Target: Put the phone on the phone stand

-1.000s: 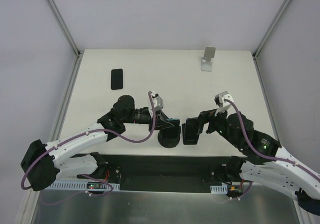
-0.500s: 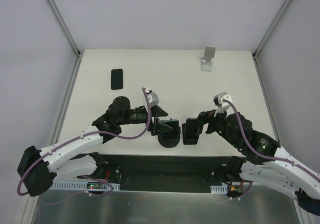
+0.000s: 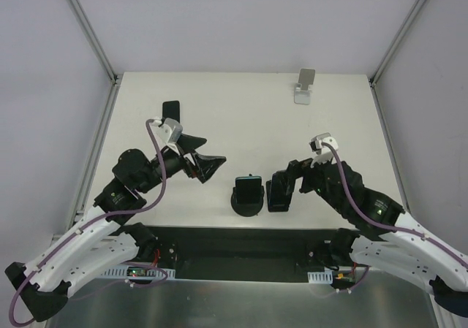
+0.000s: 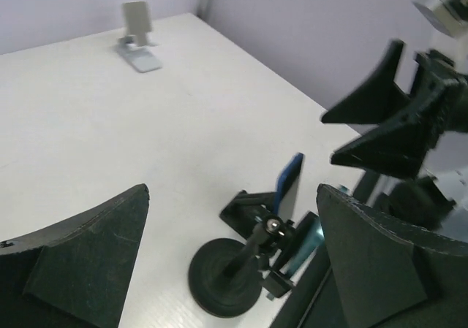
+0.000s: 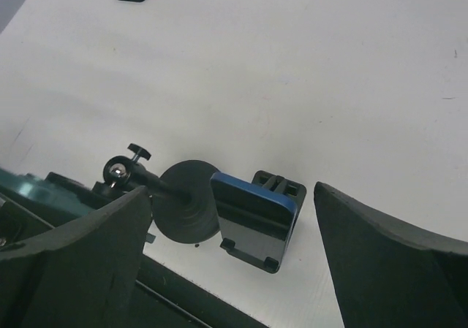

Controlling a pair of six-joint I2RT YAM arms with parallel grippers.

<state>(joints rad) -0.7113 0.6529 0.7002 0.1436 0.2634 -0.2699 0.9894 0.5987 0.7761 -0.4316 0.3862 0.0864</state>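
Observation:
A dark phone with a teal edge [image 3: 248,190] stands upright in the holder of a black round-based phone stand [image 3: 247,205] near the table's front edge. In the left wrist view its teal edge [image 4: 306,244] shows under the stand's ball joint [image 4: 272,226]. My left gripper [image 3: 210,153] is open and empty, up and to the left of that stand, apart from it. My right gripper [image 5: 231,189] is open and hovers over a blue-cased phone [image 5: 252,215] that leans on a small black folding stand [image 5: 281,185]. It touches neither of them.
A black phone [image 3: 170,109] lies flat at the far left, partly hidden by my left wrist. A white phone stand [image 3: 305,87] sits near the back edge, right of centre. The two black stands are close together just ahead of the arm bases.
My left gripper opened, let go of the teal-edged phone on the round stand, and swung back up and to the left. The right arm has hardly moved.

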